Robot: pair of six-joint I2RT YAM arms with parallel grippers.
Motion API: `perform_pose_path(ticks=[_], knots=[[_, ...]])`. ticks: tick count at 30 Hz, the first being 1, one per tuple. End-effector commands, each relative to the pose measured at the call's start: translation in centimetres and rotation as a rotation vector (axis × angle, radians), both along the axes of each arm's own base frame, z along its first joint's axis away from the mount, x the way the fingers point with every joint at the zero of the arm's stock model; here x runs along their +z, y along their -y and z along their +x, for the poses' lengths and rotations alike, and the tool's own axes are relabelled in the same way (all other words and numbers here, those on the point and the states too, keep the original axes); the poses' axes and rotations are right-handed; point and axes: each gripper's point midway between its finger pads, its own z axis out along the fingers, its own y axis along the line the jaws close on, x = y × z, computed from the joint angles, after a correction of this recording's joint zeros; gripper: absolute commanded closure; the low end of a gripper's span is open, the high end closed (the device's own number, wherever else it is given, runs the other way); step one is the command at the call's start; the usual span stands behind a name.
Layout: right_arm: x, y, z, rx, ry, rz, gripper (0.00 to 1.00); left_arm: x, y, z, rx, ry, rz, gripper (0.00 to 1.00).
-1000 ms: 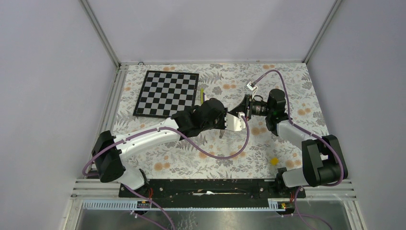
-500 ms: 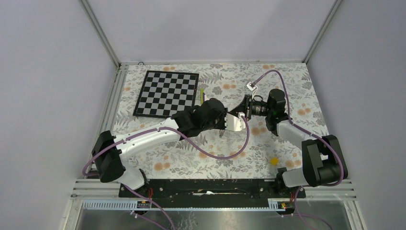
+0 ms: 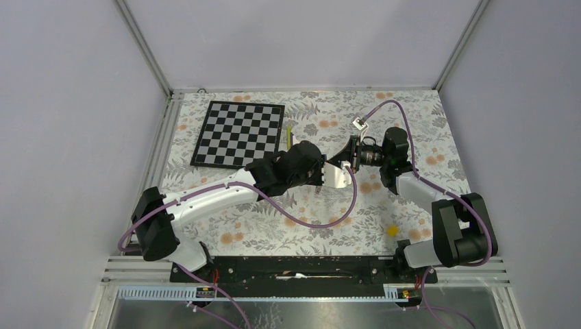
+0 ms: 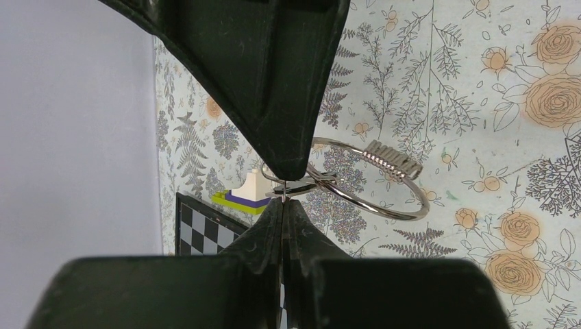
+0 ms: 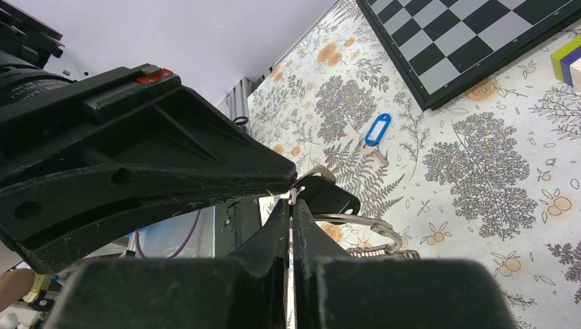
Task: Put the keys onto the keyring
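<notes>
Left gripper (image 4: 283, 195) pinches the keyring (image 4: 392, 159); right gripper (image 5: 291, 200) is closed, apparently on the black-headed key (image 5: 330, 196). Threading step: next, align key hole with the ring's split.

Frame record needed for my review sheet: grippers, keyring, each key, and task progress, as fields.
left gripper: shut on the keyring's wire, holding it off the table
keyring: a fan of small metal pieces on the wire; no key visible on it
right gripper: shut, tips close to the ring; what it pinches cannot be told
blue-tagged key: lying flat on the table, apart from both grippers
black-headed key: not clearly identifiable
progress: no key seen threaded yet
</notes>
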Motion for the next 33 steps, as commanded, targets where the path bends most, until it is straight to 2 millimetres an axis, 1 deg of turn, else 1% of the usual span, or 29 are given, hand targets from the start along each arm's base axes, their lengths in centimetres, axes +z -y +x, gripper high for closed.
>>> perform_pose_path(ticks=[1, 10, 33], knots=[[0.8, -0.5, -0.3, 0.039, 0.043, 0.008, 1.0, 2.3, 0.9, 0.8, 0.016, 0.053, -0.07, 1.0], [0.9, -0.6, -0.5, 0.048, 0.046, 0.011, 1.0, 1.9, 1.0, 0.9, 0.018, 0.051, -0.061, 1.0], [0.9, -0.9, -0.9, 0.072, 0.049, 0.014, 1.0, 2.3, 0.8, 1.9, 0.063, 0.096, -0.074, 1.0]])
